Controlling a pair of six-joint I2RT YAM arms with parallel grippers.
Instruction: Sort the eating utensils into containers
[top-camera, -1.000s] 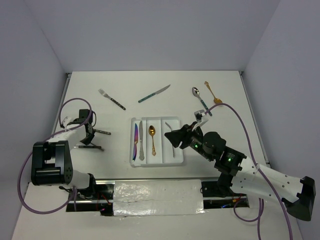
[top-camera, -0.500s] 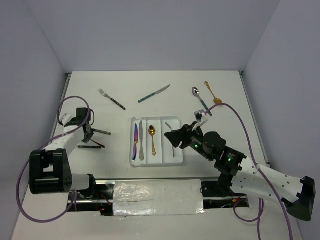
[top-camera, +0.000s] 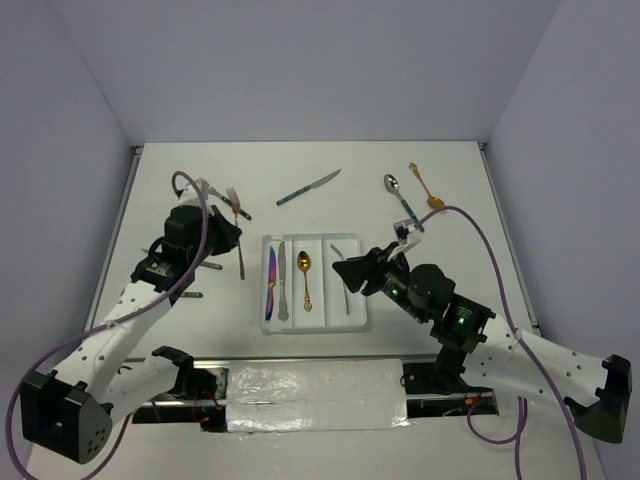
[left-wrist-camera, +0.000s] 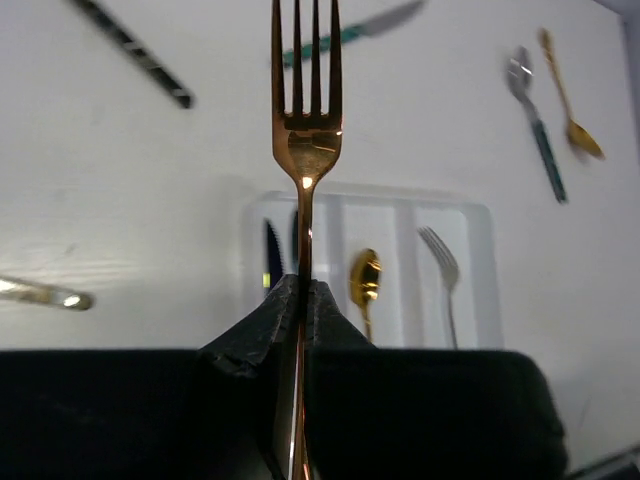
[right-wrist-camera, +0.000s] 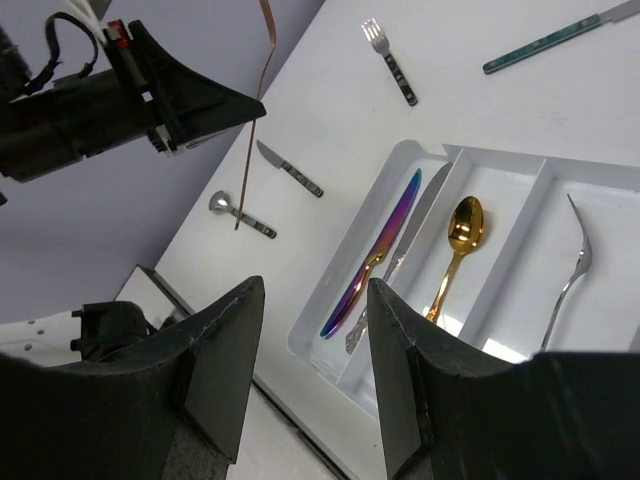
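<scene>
Top external view: a second ago my left arm was down at the left of the table over two loose utensils. Now it has come up and swung right, and the left gripper (top-camera: 225, 228) hangs beside the white tray (top-camera: 315, 237) with the copper fork (top-camera: 241, 255) in it. The small knife (top-camera: 205, 265) and spoon (top-camera: 186, 294) it was working above still lie on the table. The right arm has not shifted.

On the left wrist camera the fingers are pressed together on the copper fork's handle (left-wrist-camera: 305, 150). Its tines point away from the lens, and the handle runs back between the pads and out of frame. From the right wrist camera I see the same fork (right-wrist-camera: 252, 130) hanging clear of the table, its handle end pointing down just left of the tray.

The right gripper (right-wrist-camera: 310, 290) hovers over the tray's right side with its fingers well apart, holding and touching nothing.

The tray's left compartment holds the iridescent knife (top-camera: 270, 285) and a silver knife (top-camera: 283, 280). The middle one holds the gold spoon (top-camera: 305, 275) and the right one a silver fork (top-camera: 342, 280). Farther back on the table lie the teal knife (top-camera: 308, 187), a teal-handled spoon (top-camera: 398, 200) and a small gold spoon (top-camera: 425, 185).
</scene>
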